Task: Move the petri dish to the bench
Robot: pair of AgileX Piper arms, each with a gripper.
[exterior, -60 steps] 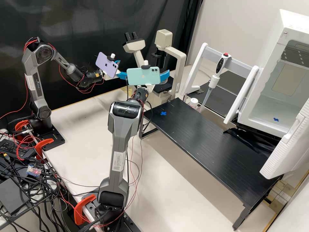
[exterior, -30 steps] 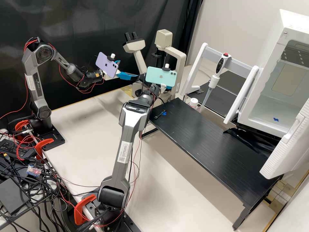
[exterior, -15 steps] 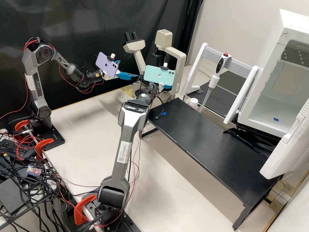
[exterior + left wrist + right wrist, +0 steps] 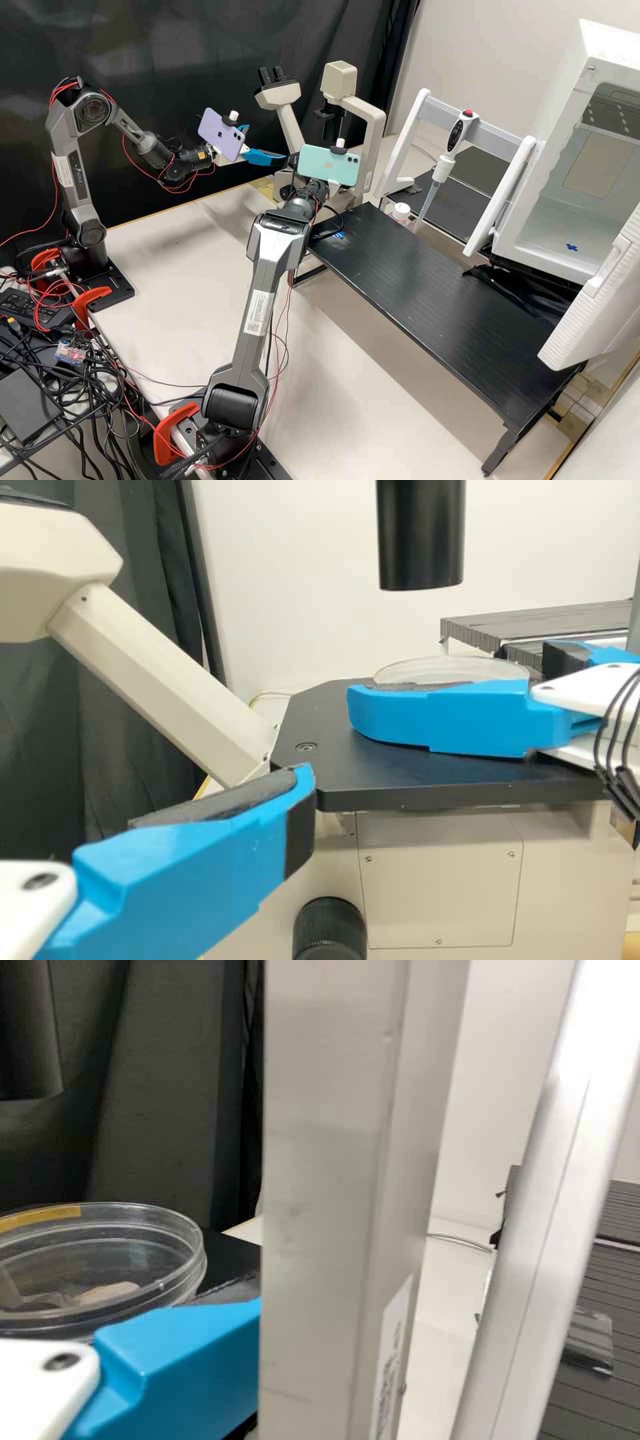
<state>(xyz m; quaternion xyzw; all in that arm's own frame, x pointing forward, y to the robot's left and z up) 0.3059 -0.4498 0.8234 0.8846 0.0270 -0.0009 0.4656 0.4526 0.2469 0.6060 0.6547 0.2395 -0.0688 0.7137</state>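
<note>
In the high view, my left gripper [image 4: 267, 143] hangs left of the microscope, its two fingers apart and holding nothing. One of its fingers [image 4: 200, 865] is near in the left wrist view. My right gripper [image 4: 335, 186] is by the microscope stage, its fingertips hidden behind the teal phone. In the left wrist view a petri dish [image 4: 450, 666] lies flat on the black stage [image 4: 330, 715]. A right gripper finger [image 4: 440, 718] crosses in front of the dish; the other is farther off, apart from it. In the right wrist view the clear dish [image 4: 90, 1260] is just beyond one own finger [image 4: 180, 1370].
The microscope's upright [image 4: 340, 1200] stands close before the right wrist camera, covering a fingertip. In the high view a pipette [image 4: 443, 163] hangs on a white stand right of the microscope. The black bench [image 4: 427, 293], with a blue mark, stretches toward the opened white cabinet [image 4: 547, 240].
The right arm first swung to the right, toward the microscope, then shifted slightly back left, its phone tilting and settling a little lower. The left arm has stayed still.
</note>
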